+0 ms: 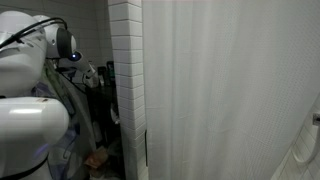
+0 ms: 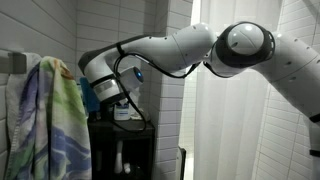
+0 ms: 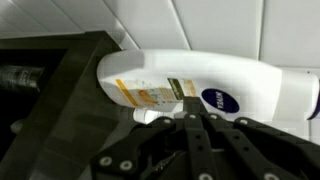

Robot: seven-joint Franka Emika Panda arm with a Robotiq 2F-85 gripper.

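One view, the wrist's, shows the white bottle (image 3: 200, 85) standing upright, the tool (image 3: 190, 116) pinched together, empty, against it.

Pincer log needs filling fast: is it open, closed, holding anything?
Pincer: closed, holding nothing, tips by the white bottle.

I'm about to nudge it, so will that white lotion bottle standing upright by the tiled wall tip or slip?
The bottle stands upright, so a push would probably tip it. Its glossy plastic looks slippery for the tool, though the body is likely stiff and fairly light.
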